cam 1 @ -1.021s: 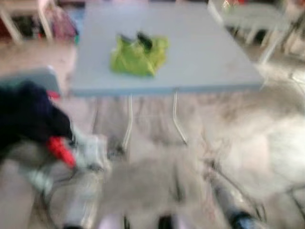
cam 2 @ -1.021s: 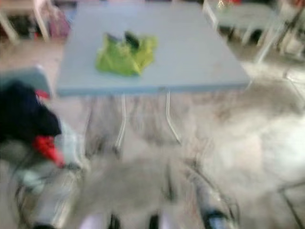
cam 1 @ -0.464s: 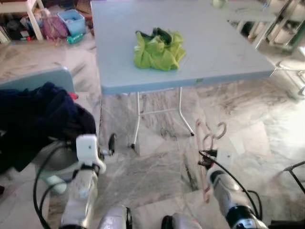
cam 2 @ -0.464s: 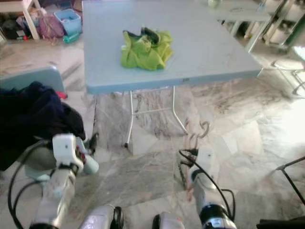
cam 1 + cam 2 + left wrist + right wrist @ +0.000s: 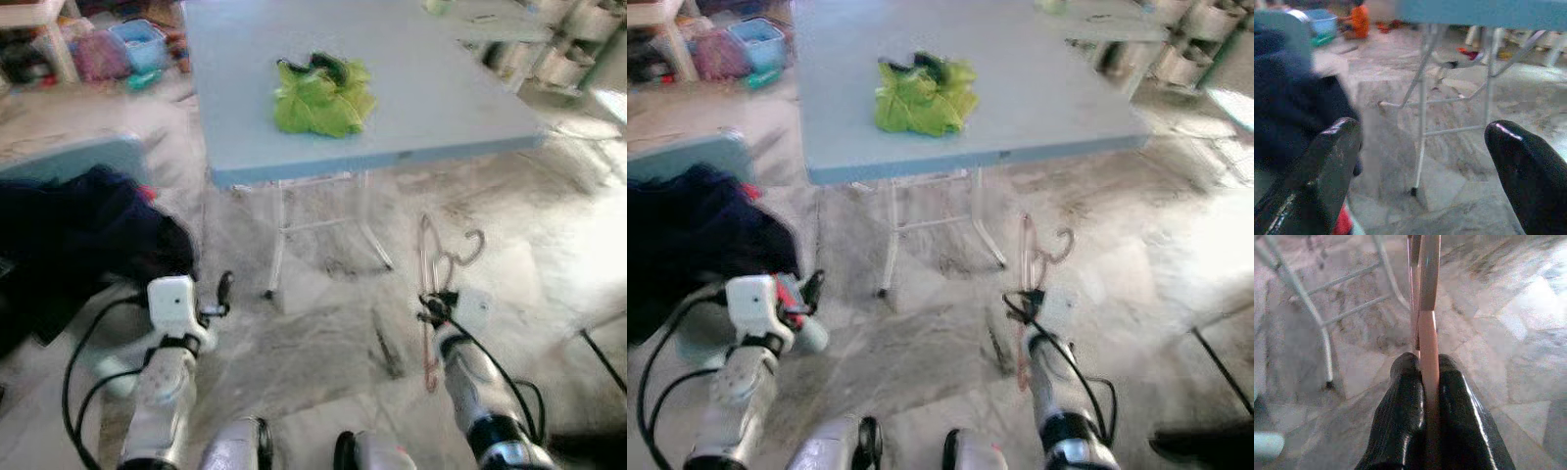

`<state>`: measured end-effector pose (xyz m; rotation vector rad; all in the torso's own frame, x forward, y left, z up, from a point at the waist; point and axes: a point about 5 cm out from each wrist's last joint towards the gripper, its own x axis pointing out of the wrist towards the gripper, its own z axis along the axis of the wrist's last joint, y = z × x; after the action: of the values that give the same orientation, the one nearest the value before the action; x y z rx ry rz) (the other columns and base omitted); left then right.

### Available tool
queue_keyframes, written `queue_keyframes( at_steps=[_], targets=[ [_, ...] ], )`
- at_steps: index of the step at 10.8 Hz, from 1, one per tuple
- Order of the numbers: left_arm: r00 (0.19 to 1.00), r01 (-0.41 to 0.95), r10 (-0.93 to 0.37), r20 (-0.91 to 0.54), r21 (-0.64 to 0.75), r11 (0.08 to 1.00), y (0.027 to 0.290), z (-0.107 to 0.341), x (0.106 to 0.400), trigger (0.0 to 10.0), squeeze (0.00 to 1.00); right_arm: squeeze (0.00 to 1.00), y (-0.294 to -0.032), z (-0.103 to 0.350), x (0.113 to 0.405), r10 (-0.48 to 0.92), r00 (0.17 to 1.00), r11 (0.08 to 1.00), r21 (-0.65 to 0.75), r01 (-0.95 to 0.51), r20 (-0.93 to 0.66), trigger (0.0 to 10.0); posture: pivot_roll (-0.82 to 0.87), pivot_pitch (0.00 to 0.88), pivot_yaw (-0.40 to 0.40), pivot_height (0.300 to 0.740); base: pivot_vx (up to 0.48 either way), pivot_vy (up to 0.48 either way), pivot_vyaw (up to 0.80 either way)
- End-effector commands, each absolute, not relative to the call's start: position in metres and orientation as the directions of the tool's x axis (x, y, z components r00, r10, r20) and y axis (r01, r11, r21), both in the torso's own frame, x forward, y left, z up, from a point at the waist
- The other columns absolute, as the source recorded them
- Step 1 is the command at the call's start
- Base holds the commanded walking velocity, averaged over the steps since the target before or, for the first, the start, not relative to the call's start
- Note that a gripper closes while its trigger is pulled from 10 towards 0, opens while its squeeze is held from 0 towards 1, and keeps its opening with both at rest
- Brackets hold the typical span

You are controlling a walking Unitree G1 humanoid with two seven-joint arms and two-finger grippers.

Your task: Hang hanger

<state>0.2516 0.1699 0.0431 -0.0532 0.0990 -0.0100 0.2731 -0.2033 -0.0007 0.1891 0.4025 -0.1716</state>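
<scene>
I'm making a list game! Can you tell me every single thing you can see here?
Hanger: one, pink, pinched in the right gripper, hook pointing up, above the floor.
Table: one, pale blue-grey top on white legs, straight ahead.
Cloth: one, bright green, bunched on the table.
Dark clothing: one navy heap, on a grey chair to the robot's left.
Chair: one, grey, backrest showing behind the heap.
Basket: one, light blue, on the floor far left; blurred.
Floor: grey marble tiles.
Left gripper: black fingers apart, holding nothing.
Right gripper: black fingers shut on the hanger.
</scene>
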Motion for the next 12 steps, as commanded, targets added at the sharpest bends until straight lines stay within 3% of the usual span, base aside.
queue_keyframes(
  at_steps=[1,3,6,9,12],
  targets=[
    [0.997,0.025,-0.029,-0.068,-0.062,0.998,0.166,0.051,0.258,10.0,0.0,0.0,-0.212,0.002,0.273,-0.172,0.906,0.965,0.12,0.235,-0.387,10.0,0.07,0.125,-0.064,0.74,0.0,0.439,-0.8],
    [0.997,0.07,-0.072,-0.018,-0.068,0.995,0.161,0.063,0.264,10.0,0.0,0.0,-0.22,0.005,0.274,-0.233,0.899,0.954,0.093,0.285,-0.371,10.0,0.07,0.117,-0.056,0.74,0.324,0.336,-0.8],
    [0.996,0.089,-0.09,-0.022,-0.06,0.994,0.157,0.062,0.266,10.0,0.0,0.0,-0.219,0.008,0.276,-0.236,0.909,0.95,0.114,0.29,-0.345,10.0,0.07,0.102,-0.053,0.74,0.443,0.0,-0.8],
    [0.992,0.109,-0.112,-0.059,-0.049,0.993,0.157,0.051,0.259,10.0,0.0,0.0,-0.214,0.015,0.28,-0.229,0.93,0.96,0.089,0.264,-0.288,10.0,0.07,0.09,-0.043,0.74,0.461,0.0,0.0],
    [0.994,0.095,-0.098,-0.05,-0.066,0.993,0.158,0.054,0.262,10.0,0.0,0.0,-0.21,0.015,0.28,-0.228,0.932,0.96,0.096,0.264,-0.281,10.0,0.08,0.091,-0.038,0.74,0.0,0.0,0.0]
  ],
)
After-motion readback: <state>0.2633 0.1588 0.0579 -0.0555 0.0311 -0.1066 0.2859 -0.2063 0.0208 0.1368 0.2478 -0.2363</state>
